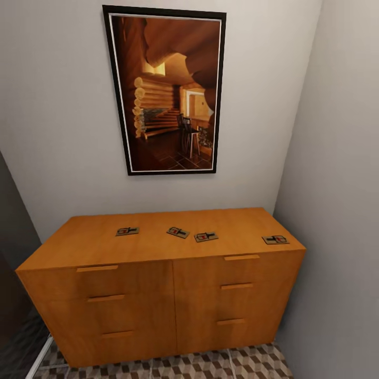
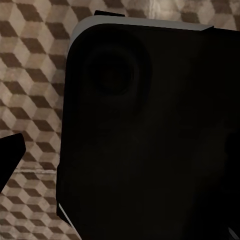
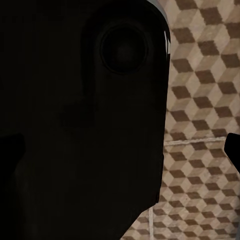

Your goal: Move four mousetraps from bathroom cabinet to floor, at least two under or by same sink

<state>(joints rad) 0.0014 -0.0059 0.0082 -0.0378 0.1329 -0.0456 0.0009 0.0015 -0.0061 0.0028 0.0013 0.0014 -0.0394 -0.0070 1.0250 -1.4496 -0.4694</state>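
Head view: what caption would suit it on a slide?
Four mousetraps lie atop the wooden cabinet beneath a framed picture.

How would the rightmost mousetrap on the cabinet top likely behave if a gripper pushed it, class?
The rightmost mousetrap looks thin and flat, so it would probably slide, not roll or tip. It lies near the cabinet top's right front corner, so a push could send it over the edge.

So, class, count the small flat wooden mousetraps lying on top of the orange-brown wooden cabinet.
4, in a row along the orange-brown wooden cabinet top: leftmost, middle-left, middle-right, near the right edge.
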